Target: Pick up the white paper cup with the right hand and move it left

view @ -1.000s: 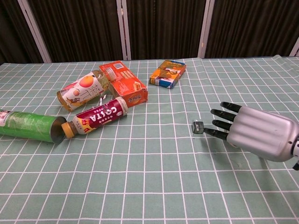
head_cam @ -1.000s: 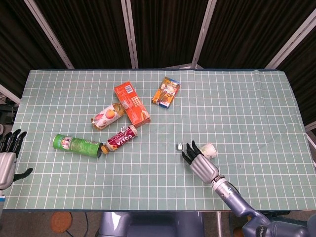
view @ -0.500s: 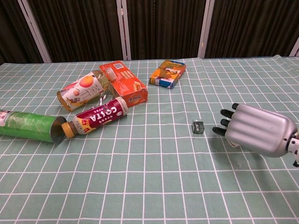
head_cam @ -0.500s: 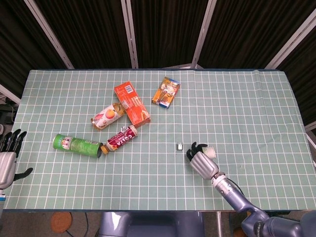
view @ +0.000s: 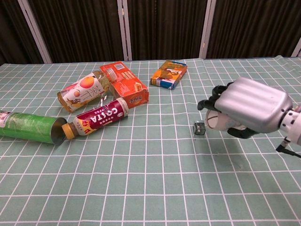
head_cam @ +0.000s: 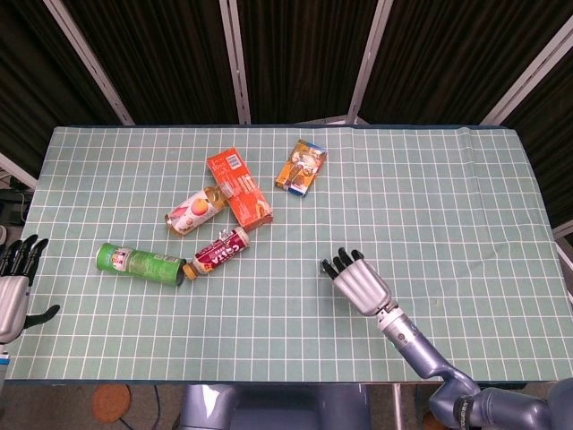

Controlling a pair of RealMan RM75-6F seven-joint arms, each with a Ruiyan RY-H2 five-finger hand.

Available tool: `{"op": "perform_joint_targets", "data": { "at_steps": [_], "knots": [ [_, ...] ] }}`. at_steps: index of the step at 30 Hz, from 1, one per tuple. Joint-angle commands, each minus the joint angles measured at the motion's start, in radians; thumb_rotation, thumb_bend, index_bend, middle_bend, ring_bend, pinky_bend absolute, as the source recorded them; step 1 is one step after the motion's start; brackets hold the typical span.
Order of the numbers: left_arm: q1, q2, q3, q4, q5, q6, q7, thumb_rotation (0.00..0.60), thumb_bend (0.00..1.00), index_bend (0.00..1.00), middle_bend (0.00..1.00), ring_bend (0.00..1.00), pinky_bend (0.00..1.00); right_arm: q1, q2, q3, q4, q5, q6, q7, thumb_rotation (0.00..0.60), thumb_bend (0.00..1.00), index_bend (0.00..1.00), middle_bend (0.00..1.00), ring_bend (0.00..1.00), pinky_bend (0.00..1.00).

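The white paper cup [view: 216, 120] lies on its side inside my right hand [view: 247, 108], whose fingers curl over it; only its white end shows in the chest view. Hand and cup hang a little above the table. In the head view my right hand [head_cam: 358, 280] covers the cup completely. My left hand [head_cam: 11, 294] stays at the table's left edge, fingers spread, holding nothing.
A small grey block [view: 199, 128] sits just left of the held cup. Further left lie a Costa bottle [view: 99, 117], a green tube can [view: 28, 126], a juice bottle [view: 83, 93] and an orange box [view: 124, 84]. A small snack box [view: 169, 74] lies behind.
My right hand closed its fingers over the cup, lifted off the table and shifted left, toward the grey block. The left hand has not moved.
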Motion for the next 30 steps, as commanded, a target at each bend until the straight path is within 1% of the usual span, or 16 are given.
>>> {"op": "perform_joint_targets", "data": {
  "at_steps": [1, 2, 6, 9, 12, 19, 30],
  "knots": [
    [-0.001, 0.002, 0.0, -0.001, -0.001, -0.003, -0.003, 0.6, 0.0, 0.0, 0.0, 0.0, 0.0, 0.023, -0.014, 0.11, -0.079, 0.136, -0.027, 0.226, 0.6, 0.27, 0.23, 0.4, 0.23, 0.44],
    [-0.002, 0.003, 0.001, -0.002, -0.002, -0.005, -0.005, 0.6, 0.0, 0.0, 0.0, 0.0, 0.0, 0.03, -0.025, 0.134, -0.079, 0.172, -0.04, 0.268, 0.6, 0.27, 0.23, 0.4, 0.22, 0.44],
    [-0.004, 0.006, -0.001, -0.001, -0.01, -0.013, -0.012, 0.6, 0.0, 0.0, 0.0, 0.0, 0.0, 0.056, -0.068, 0.201, -0.064, 0.287, -0.091, 0.373, 0.6, 0.27, 0.23, 0.4, 0.22, 0.41],
    [-0.007, 0.007, -0.003, 0.001, -0.019, -0.02, -0.016, 0.6, 0.0, 0.0, 0.0, 0.0, 0.0, 0.074, -0.091, 0.235, -0.058, 0.362, -0.132, 0.424, 0.6, 0.27, 0.23, 0.4, 0.22, 0.37],
    [-0.009, 0.009, -0.004, 0.002, -0.026, -0.025, -0.016, 0.6, 0.0, 0.0, 0.0, 0.0, 0.0, 0.092, -0.114, 0.262, -0.047, 0.427, -0.165, 0.471, 0.6, 0.27, 0.23, 0.4, 0.22, 0.37],
    [-0.012, 0.01, -0.004, 0.003, -0.035, -0.033, -0.016, 0.6, 0.0, 0.0, 0.0, 0.0, 0.0, 0.109, -0.15, 0.261, -0.013, 0.468, -0.173, 0.492, 0.6, 0.27, 0.23, 0.39, 0.2, 0.36],
    [-0.015, 0.009, -0.004, 0.002, -0.041, -0.036, -0.013, 0.6, 0.0, 0.0, 0.0, 0.0, 0.0, 0.123, -0.182, 0.248, 0.056, 0.475, -0.143, 0.494, 0.6, 0.27, 0.23, 0.38, 0.19, 0.35]
  ]
}}
